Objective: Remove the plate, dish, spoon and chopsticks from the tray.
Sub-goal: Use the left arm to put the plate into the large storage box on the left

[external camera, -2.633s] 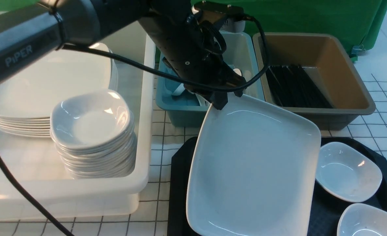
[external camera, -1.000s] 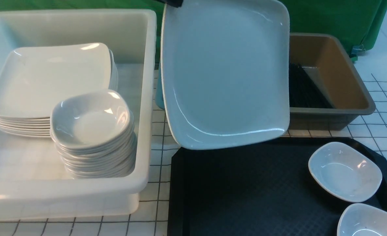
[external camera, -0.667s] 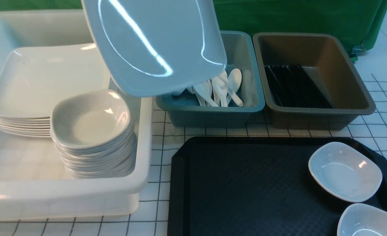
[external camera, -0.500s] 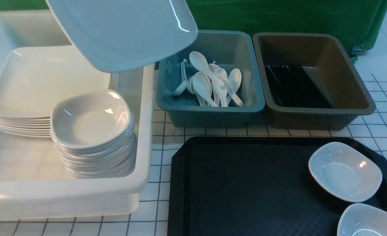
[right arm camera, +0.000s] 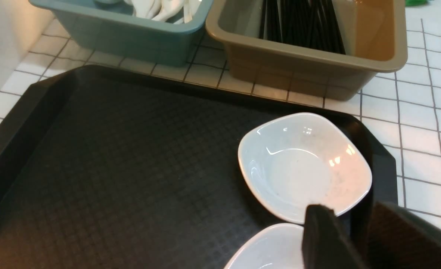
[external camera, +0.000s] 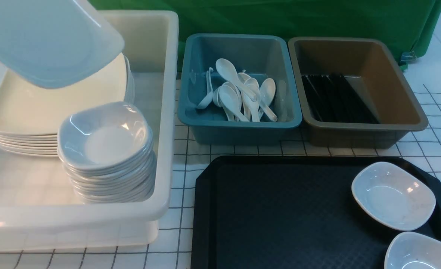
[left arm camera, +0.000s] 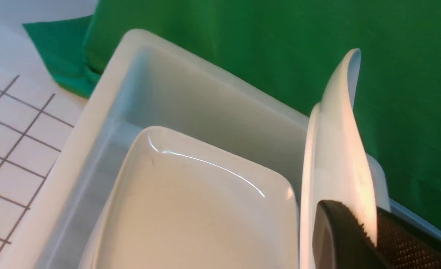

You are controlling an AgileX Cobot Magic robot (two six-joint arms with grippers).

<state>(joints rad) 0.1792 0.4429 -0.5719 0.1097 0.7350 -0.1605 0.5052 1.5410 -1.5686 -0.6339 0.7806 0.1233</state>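
The large white plate hangs tilted over the stack of plates in the white bin. My left gripper is shut on the plate's rim; it does not show in the front view. The black tray carries two small white dishes at its right end. My right gripper stands open with nothing in it, out of the front view. Spoons lie in the teal bin, chopsticks in the brown bin.
A stack of small bowls sits in the white bin in front of the plates. The teal bin and brown bin stand side by side behind the tray. A green cloth hangs at the back.
The held plate has swung left, from above the tray to above the plate stack in the white bin. The dishes on the tray have not moved.
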